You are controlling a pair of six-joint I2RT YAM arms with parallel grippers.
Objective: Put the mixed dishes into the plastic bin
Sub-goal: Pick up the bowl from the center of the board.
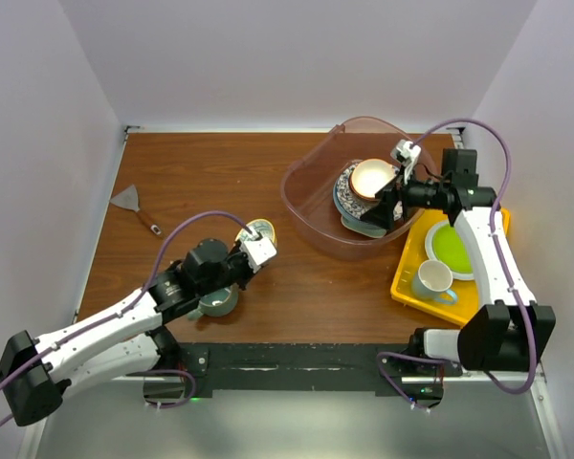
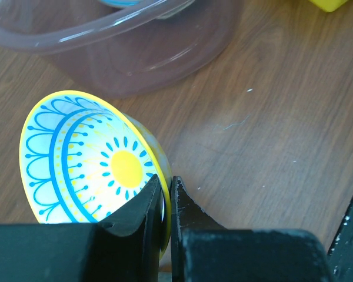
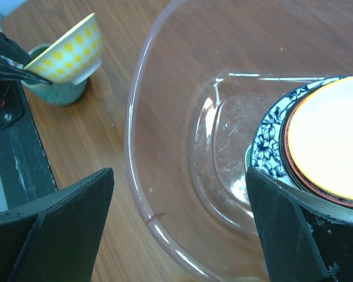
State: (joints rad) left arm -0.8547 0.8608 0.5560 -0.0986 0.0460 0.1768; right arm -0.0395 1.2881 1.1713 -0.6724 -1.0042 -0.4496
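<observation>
Brown wooden bench, white walls. Left gripper jaws nearly closed, pinching rim of yellow-teal bowl; bowl tilted, near bench middle, outside plastic bin. Left arm stretched diagonally from near-left corner, over grey-teal mug by near edge. Right gripper jaws spread wide, gripping nothing, over stacked dishes inside bin toward far-right corner. Right arm runs along right edge, wrist turned left.

You've got bare table between the bowl and the bin. Bin's left half is free; stacked dishes and the right arm crowd its right.
</observation>
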